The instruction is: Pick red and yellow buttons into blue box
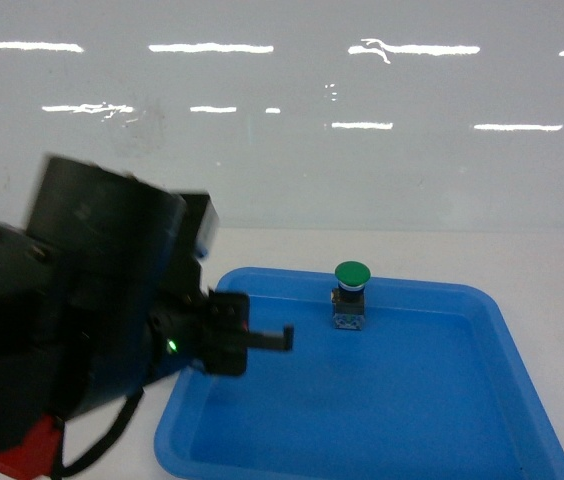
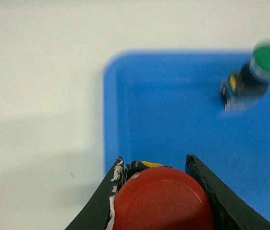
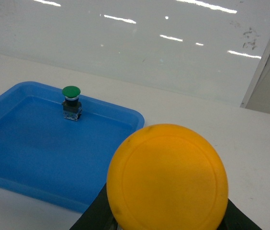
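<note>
Both picks look done; I'm in the carry step. The blue box is in every view, so I can say where it sits. Next move: bring each arm over the opening, lower inside the rim, then release one at a time.

White desk carries a shallow blue tray. That's the target, so the dropping happens here. One green button stands upright near the tray's back wall, well apart from both arms. It stays put.

Left arm fills the left of the head view, with the left tool clamped on the red button just over the tray's near-left corner. Right tool holds the yellow button beside the tray's right edge, over bare desk; it's not in the head view.

Red button: smooth domed cap, a sliver of yellow label on the body behind it. Yellow button: round, flat-topped cap with a faint ring near the rim; body hidden under it.
</note>
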`<state>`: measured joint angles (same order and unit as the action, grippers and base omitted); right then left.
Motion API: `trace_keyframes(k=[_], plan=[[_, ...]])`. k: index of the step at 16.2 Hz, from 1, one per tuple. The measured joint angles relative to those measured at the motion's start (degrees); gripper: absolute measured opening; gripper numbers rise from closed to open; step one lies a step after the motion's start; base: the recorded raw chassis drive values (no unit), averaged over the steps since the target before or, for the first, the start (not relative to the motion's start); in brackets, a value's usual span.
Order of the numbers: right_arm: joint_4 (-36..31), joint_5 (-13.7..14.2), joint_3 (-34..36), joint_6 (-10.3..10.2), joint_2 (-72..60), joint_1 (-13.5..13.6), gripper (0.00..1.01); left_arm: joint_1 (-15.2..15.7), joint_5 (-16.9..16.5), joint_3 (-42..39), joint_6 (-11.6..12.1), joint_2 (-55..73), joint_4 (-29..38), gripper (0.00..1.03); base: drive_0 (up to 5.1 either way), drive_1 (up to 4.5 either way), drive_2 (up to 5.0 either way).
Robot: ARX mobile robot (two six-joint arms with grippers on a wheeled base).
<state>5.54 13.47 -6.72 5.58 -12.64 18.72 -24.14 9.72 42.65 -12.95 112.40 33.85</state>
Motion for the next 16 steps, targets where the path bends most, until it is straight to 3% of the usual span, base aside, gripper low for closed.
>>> trace_keyframes(k=[3, 6, 8, 9, 12, 15, 16], plan=[[0.0, 0.0, 0.0, 0.0, 0.0, 0.0, 0.25, 4.4, 5.0, -4.5, 7.6, -12.3, 10.0, 0.32, 0.0, 0.0, 0.0], [0.0, 0.0, 0.0, 0.0, 0.0, 0.0, 0.25, 9.6, 7.5, -9.0, 10.8, -19.2, 14.8, 0.32, 0.0, 0.0, 0.0], [0.0, 0.0, 0.0, 0.0, 0.0, 0.0, 0.25, 11.0, 9.7, -12.6, 13.1, -24.9, 17.4, 0.32, 0.0, 0.0, 0.0], [0.0, 0.0, 0.0, 0.0, 0.0, 0.0, 0.25, 11.0, 11.3, -14.8, 14.3, -29.1, 19.2, 0.32, 0.0, 0.0, 0.0], [0.0, 0.0, 0.0, 0.0, 0.0, 0.0, 0.25, 11.0, 13.7, -22.4, 15.9, -45.0, 13.4, 0.32, 0.0, 0.0, 0.0], [0.0, 0.0, 0.0, 0.0, 0.0, 0.0, 0.25, 8.3, 17.6, -26.6, 16.5, -56.7, 5.2, 0.32, 0.0, 0.0, 0.0], [0.0, 0.0, 0.0, 0.0, 0.0, 0.0, 0.25, 6.7, 19.1, -27.1, 17.5, -58.6, 7.9, 0.32, 0.0, 0.0, 0.0]])
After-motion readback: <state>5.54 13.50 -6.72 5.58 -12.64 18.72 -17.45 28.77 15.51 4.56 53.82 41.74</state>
